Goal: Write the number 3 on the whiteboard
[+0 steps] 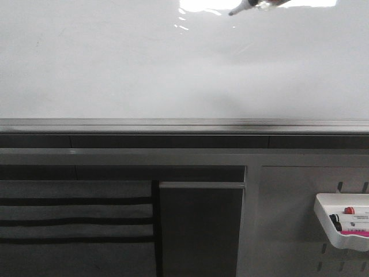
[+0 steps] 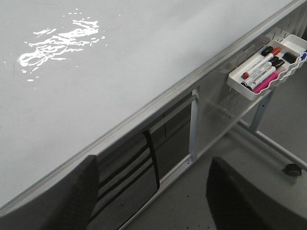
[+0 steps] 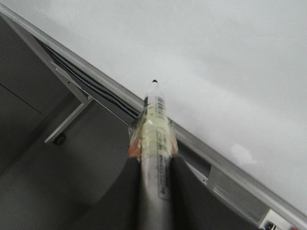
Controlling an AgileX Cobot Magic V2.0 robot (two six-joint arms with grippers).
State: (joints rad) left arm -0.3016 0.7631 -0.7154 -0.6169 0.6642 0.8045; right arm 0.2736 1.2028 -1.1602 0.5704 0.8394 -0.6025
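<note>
At whiteboard (image 1: 115, 63) top | right gripper (image 3: 152, 165) clamps marker (image 3: 156, 120) | board blank

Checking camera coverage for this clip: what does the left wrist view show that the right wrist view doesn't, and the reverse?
Only the left wrist view shows more than a corner of the white tray hung on the pegboard panel, holding several markers, plus glare patches on the board and the left gripper, its fingers apart and empty.

Only the right wrist view shows the right gripper clamped on a marker, tip uncovered and pointing toward the board.

Both show the whiteboard, with no stroke of the number 3 visible, and its grey lower rail.
</note>
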